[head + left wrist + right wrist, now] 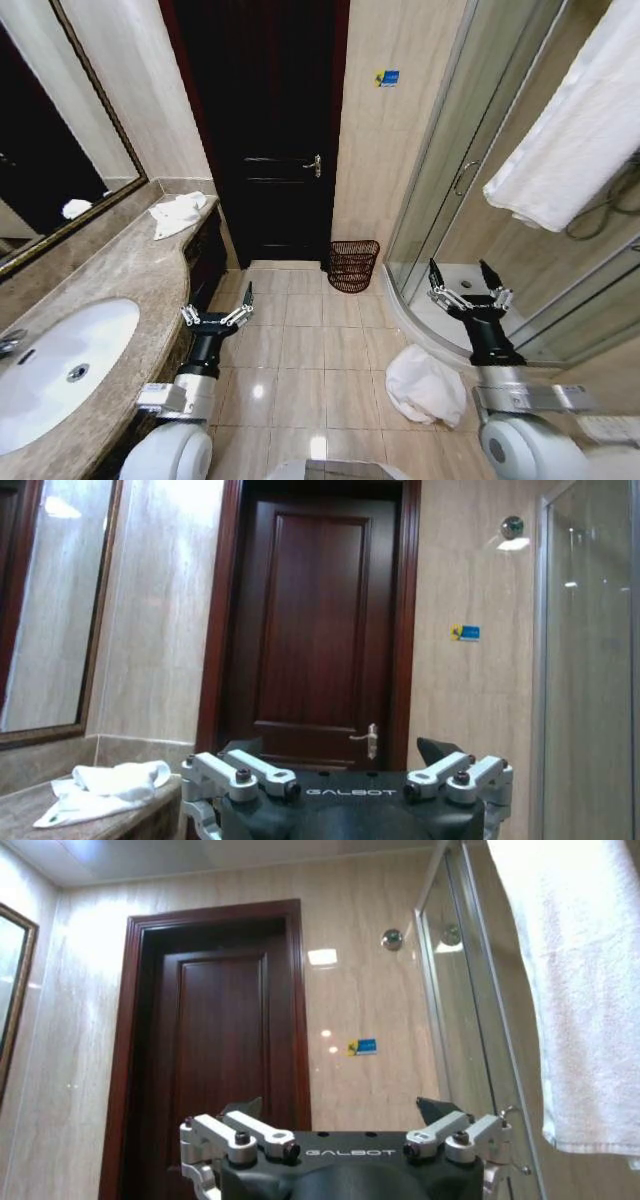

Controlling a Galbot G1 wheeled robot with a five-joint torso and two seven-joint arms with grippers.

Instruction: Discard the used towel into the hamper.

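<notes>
So both grippers, left (218, 305) and right (466, 279), hang spread open and empty, crumpled white towel (424, 385) on floor tiles, hamper (353, 265) beside the dark door (270, 130).

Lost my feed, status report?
Left gripper and right gripper open, empty. White towel on floor by right arm. Hamper beside door, path unobstructed.

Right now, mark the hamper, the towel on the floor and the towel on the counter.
hamper (353, 264), head view, ribbed front wall.
towel on the floor (424, 385), head view, middle of the heap.
towel on the counter (177, 214), head view, middle of the folds.
</notes>
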